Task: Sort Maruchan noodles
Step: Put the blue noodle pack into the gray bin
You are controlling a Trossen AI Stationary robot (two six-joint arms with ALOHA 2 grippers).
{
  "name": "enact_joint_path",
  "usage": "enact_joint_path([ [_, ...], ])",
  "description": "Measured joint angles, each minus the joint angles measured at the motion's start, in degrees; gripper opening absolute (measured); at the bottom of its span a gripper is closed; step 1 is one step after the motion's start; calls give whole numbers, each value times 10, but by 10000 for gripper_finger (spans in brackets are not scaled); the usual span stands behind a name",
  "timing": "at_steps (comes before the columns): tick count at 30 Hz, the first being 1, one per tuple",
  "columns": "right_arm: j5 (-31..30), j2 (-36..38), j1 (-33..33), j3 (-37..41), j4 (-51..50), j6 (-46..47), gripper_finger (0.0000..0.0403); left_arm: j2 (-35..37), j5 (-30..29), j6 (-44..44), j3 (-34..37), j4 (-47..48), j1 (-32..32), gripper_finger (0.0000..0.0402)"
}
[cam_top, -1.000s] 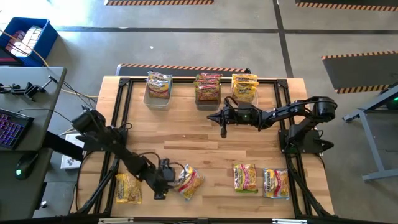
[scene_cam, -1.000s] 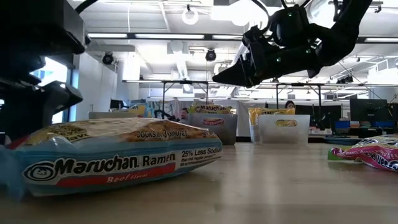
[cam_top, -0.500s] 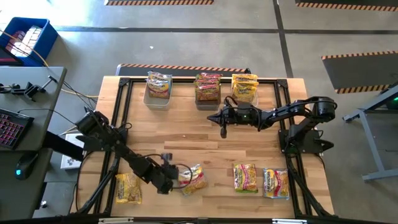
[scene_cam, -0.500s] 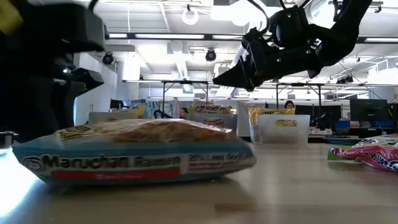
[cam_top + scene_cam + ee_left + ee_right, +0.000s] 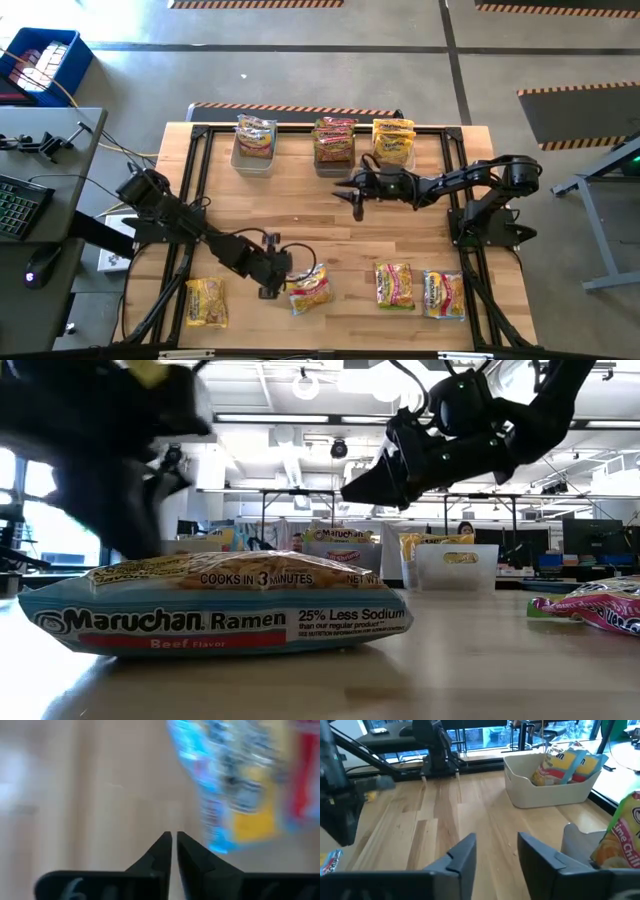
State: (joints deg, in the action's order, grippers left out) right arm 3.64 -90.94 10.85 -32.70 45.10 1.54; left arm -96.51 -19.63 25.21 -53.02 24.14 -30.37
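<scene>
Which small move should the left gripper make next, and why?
Probably open. The left gripper is shut on nothing, beside the blue-edged packet lying flat on the table, so it must spread its fingers before it can close on the packet.

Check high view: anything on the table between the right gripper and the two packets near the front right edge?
Nothing. In the high view only bare wood lies between the right gripper and the two packets, pink-accented and blue-accented. The left gripper sits off to the side.
</scene>
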Motion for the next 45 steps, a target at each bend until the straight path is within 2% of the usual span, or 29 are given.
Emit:
enact_joint_path([
  [2, 0, 0, 0, -5, -3, 0, 137, -1, 68, 0, 0, 6, 3, 40],
  [5, 0, 0, 0, -7, -5, 0, 153, -3, 115, -4, 1, 3, 2, 75],
  [9, -20, 0, 0, -7, -9, 0, 158, -3, 107, -9, 1, -4, 2, 133],
  [14, -35, 0, 0, -7, -9, 0, 156, -18, 64, -45, 1, -44, -2, 195],
  [20, -35, 0, 0, -7, -11, -2, 156, -54, 69, -182, 0, -114, -22, 215],
  [26, -45, 0, 0, -7, -11, -3, 156, -84, 104, -193, -3, -136, -22, 193],
  [31, -43, 0, 0, -7, -12, 8, 156, -83, 90, -197, -1, -154, -23, 122],
  [37, -33, 0, -8, -7, -16, 16, 156, -66, 21, -221, 2, -137, -22, 13],
  [45, 34, 0, -31, -7, -25, 38, 156, -45, -120, -226, 2, -74, -22, 3],
])
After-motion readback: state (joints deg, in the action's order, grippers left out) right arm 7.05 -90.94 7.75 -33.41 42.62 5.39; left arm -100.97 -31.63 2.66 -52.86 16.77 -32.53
